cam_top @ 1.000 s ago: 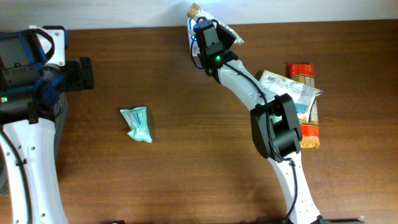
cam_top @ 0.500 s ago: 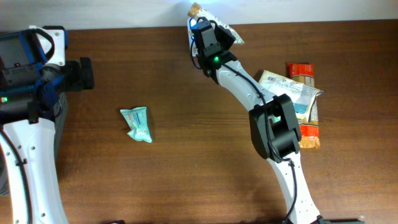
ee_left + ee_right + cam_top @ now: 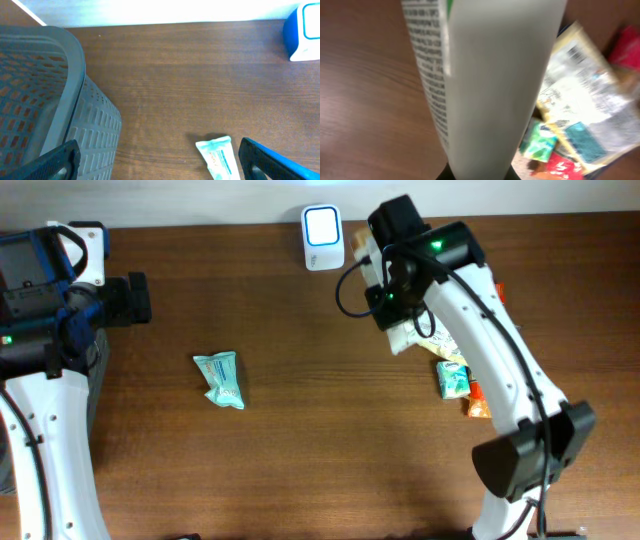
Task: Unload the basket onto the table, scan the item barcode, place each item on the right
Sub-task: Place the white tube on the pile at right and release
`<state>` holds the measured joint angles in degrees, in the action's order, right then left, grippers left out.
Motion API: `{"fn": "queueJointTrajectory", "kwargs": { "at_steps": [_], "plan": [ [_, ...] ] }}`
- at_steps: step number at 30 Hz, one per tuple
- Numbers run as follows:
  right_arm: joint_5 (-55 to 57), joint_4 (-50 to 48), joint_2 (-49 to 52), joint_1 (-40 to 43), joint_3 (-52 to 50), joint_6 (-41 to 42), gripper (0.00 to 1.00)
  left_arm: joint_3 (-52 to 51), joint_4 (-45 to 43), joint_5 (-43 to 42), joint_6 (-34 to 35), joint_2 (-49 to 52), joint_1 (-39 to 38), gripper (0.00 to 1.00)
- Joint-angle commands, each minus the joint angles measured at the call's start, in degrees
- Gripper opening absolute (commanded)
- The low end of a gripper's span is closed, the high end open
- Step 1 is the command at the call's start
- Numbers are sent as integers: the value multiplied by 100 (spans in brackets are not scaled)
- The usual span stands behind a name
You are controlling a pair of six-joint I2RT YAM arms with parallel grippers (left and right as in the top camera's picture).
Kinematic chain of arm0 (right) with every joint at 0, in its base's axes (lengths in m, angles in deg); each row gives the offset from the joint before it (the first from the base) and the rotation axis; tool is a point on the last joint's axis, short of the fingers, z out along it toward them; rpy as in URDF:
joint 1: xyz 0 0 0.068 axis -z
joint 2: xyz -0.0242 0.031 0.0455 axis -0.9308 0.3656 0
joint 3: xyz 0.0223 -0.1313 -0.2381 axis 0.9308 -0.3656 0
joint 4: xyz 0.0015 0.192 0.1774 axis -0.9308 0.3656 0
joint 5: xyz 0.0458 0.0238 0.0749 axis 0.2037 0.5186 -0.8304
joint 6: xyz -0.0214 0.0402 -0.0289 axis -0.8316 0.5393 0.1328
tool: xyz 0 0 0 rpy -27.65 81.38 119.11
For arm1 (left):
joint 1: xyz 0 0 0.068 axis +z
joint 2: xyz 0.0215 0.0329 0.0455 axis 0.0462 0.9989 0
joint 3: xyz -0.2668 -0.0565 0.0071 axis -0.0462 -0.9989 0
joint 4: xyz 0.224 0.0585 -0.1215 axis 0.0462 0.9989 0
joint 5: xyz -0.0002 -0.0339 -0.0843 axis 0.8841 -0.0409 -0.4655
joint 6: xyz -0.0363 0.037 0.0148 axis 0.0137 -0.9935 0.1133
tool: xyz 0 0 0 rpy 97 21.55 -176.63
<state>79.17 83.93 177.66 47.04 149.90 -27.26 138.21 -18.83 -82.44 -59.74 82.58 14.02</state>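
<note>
Overhead view: I am looking down on a brown wooden table (image 3: 300, 470) with one arm on each side.
Right gripper: the right gripper (image 3: 476, 173) is clamping tight on the lower end of a tall white pouch (image 3: 490, 75) that has black small print and a green patch at one edge.
Pouch position: I am seeing it raised above the table near the back edge, just right of the small white scanner box (image 3: 322, 225) with its glowing blue-white face.
Left gripper: the left gripper (image 3: 162, 161) is standing fully spread with nothing between its fingers, hovering at the far left just beside a grey plastic mesh basket (image 3: 45, 90).
Loose item: a small teal packet (image 3: 220, 378) is lying flat on the table left of centre, well apart from the right gripper and showing low in the left wrist view.
Pile: under the right arm, a crinkly white packet with a barcode (image 3: 580, 95), a small green packet (image 3: 452, 378) and a red packet (image 3: 478, 406) are lying together and overlapping.
</note>
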Motion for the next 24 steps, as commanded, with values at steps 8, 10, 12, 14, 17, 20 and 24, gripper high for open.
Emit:
{"fn": "queueJointTrajectory", "kwargs": {
  "at_steps": [8,10,12,14,17,20,24],
  "plan": [
    [-380,-1864,114,697,-3038,949,4,15,-2,-42,-72,-46,4,99],
    [96,-2243,114,975,-3506,946,4,13,-2,-42,-74,-46,4,99],
    [402,-2356,127,1224,-3681,944,4,15,-4,-42,-72,-46,4,99],
    [570,-2365,136,1515,-3689,942,4,15,-2,-42,-74,-46,4,99],
    [564,-2341,136,1843,-3689,940,5,15,-2,-42,-74,-46,4,99],
    [520,-2277,133,1897,-3679,658,58,15,-2,-42,-72,-46,4,99],
    [0,-1019,116,1884,-2511,398,69,15,-4,-42,-72,-46,4,99]
  ]
}}
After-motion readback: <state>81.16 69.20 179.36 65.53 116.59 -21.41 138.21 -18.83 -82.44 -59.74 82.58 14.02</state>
